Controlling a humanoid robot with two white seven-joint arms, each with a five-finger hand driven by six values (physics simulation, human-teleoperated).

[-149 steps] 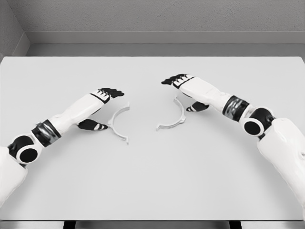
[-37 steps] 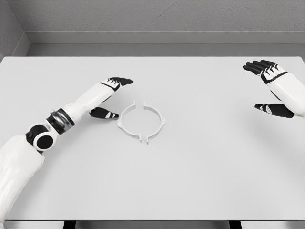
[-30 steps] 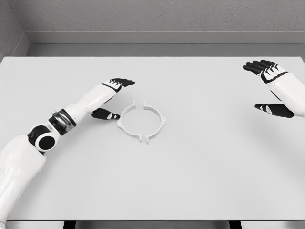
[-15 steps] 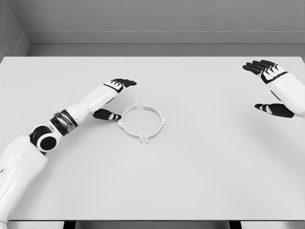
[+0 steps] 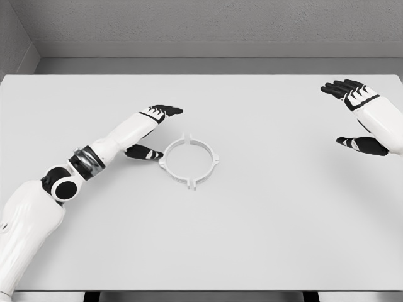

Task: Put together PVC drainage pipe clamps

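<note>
Two white half-ring clamp pieces lie almost closed into one clamp ring (image 5: 189,160) near the middle of the table, not yet joined, with small gaps at its top and bottom. My left hand (image 5: 153,129) sits just left of the ring, fingers spread over the table and thumb close to the ring's left rim, holding nothing. Far off at the right edge, my right hand (image 5: 352,113) hovers with relaxed fingers, well away from the ring.
The white table (image 5: 252,239) spans the whole view, with a grey wall behind its far edge.
Five seconds ago the two halves lay apart with a hand on each. Over the last second the left hand and the ring have crept slightly right; the right hand has stayed still.
</note>
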